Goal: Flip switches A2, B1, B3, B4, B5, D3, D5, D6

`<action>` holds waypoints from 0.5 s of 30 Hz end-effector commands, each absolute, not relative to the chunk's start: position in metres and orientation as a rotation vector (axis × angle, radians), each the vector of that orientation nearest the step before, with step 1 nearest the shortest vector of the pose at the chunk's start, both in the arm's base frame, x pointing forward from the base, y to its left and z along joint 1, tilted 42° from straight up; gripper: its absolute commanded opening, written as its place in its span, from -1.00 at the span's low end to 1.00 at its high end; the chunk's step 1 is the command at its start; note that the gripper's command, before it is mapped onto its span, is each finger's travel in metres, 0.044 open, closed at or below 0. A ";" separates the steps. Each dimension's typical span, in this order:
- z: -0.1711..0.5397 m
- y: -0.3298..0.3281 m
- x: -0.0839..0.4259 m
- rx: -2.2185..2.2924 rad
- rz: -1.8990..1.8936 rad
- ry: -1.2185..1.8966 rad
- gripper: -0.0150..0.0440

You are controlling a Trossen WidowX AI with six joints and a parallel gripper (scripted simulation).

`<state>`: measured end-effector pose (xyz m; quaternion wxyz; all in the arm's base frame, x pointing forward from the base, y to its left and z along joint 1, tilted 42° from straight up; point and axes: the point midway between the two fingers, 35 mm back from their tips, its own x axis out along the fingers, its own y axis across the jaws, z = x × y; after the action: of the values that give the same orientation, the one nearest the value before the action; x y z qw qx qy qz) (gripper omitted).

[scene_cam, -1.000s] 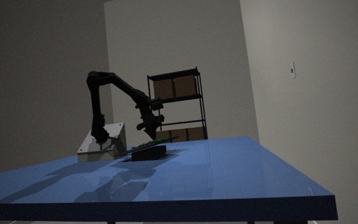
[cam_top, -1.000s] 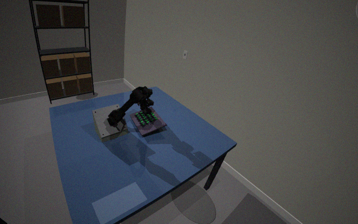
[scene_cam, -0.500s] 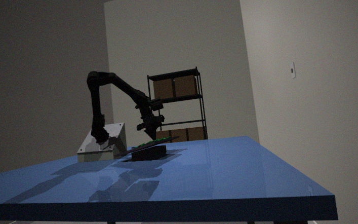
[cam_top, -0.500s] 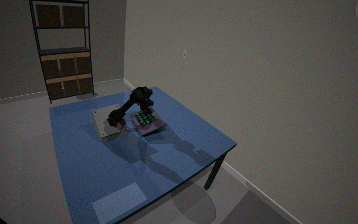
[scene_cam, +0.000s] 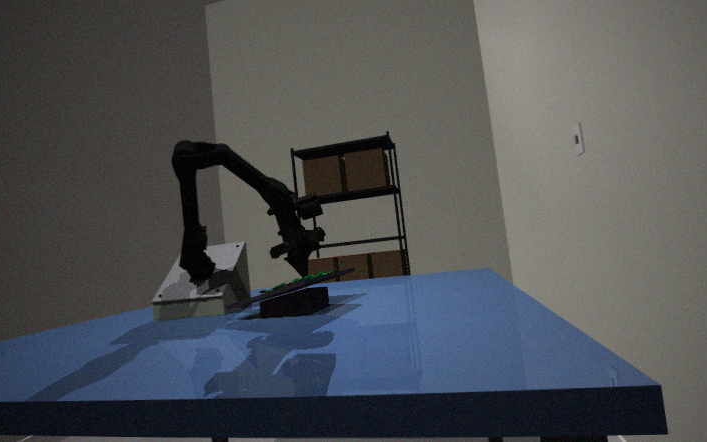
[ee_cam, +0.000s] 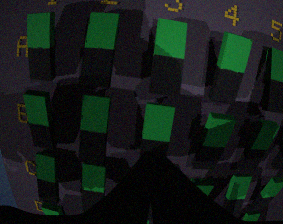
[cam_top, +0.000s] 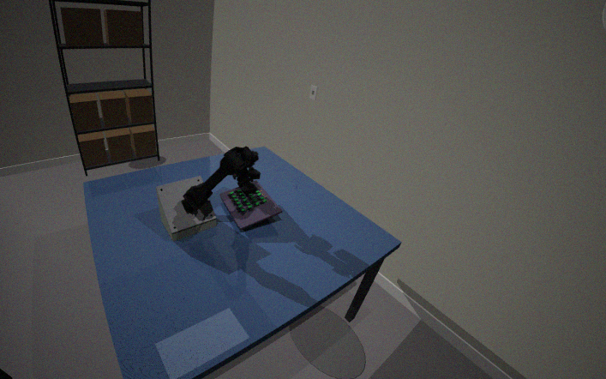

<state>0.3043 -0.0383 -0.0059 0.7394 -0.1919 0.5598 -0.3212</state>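
One switch panel [cam_top: 251, 203], tilted, on blue tabletop [cam_top: 211, 282] just beside arm base [cam_top: 185, 212]. Green rockers in lettered rows, numbered cols; labels 1–5, A, B legible in wrist view. Pincer [ee_cam: 150, 163] fingers together, nothing held, tip low over row B approx col 3 switch [ee_cam: 158, 123]. Handling (est.): rockers stiff, hard plastic, likely snap over; no grasp needed, push raised end w/ closed tip. Narrow spacing, so neighbours at risk if off-centre.
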 end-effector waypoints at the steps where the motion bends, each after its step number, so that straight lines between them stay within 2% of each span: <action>1: -0.006 -0.039 0.305 -0.424 -0.705 1.225 -0.49; 15: -0.007 -0.040 0.305 -0.424 -0.705 1.225 -0.49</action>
<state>0.3048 -0.0398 -0.0072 0.7397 -0.1916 0.5594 -0.3213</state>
